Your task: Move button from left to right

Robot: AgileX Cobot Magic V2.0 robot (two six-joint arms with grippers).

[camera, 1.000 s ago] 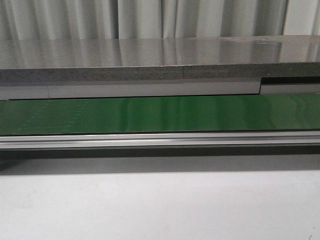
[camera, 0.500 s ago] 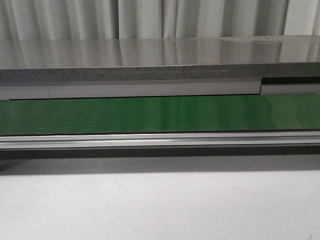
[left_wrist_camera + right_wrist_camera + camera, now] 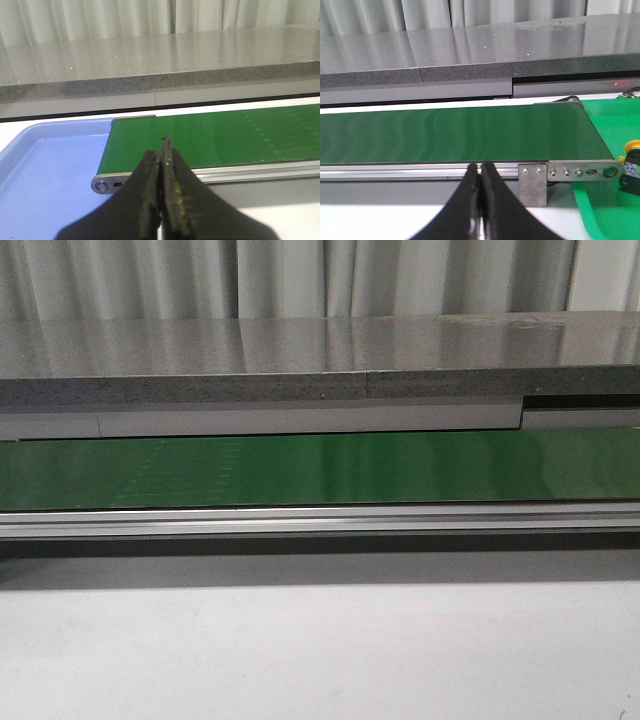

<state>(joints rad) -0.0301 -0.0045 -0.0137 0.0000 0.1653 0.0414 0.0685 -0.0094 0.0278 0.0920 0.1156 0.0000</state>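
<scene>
Front view: green belt (image 3: 320,468) only. Left wrist: clenched left end effector (image 3: 162,150), blue tray (image 3: 45,170). Right wrist: clenched right end effector (image 3: 480,175), button (image 3: 632,165) in green tray (image 3: 605,210) beyond belt end.

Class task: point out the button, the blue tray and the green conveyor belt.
button (image 3: 633,148): right wrist view, on its yellow cap.
blue tray (image 3: 50,170): left wrist view, bare floor.
green conveyor belt (image 3: 320,468): front view, mid-surface.

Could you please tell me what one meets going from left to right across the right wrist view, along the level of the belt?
green conveyor belt → metal end bracket → green tray → the button, partly cut off at the edge.
</scene>
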